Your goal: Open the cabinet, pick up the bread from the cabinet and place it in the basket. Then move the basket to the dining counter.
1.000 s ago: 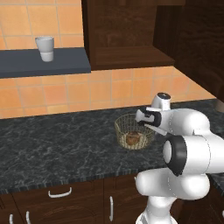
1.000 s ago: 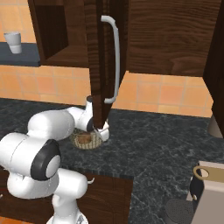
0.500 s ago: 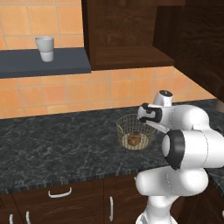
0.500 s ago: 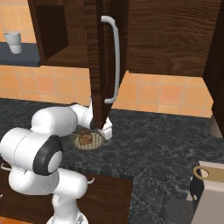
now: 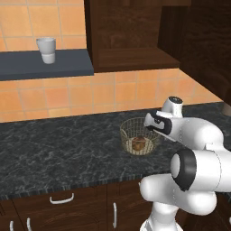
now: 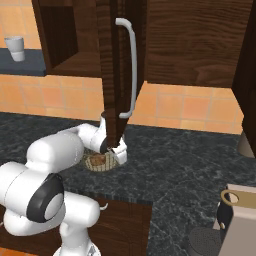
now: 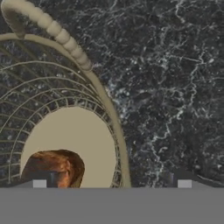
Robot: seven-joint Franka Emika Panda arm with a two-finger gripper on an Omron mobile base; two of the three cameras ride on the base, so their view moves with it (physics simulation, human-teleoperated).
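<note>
Over the basket's (image 5: 140,136) right rim, claw (image 7: 112,183) pointing down, jaws wide and empty, bread (image 5: 139,143) inside basket.

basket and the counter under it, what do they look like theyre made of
Basket: thin tan-gold wire mesh, likely metal, see-through walls, thicker rim, pale flat bottom under the bread.
Counter: black stone-like slab with white speckled veining, perhaps granite, slight sheen.

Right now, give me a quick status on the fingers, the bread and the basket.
Gripper open, holding nothing, straddling the basket rim. Bread in the basket on the black counter. Open cabinet door hangs just over the hand.
</note>
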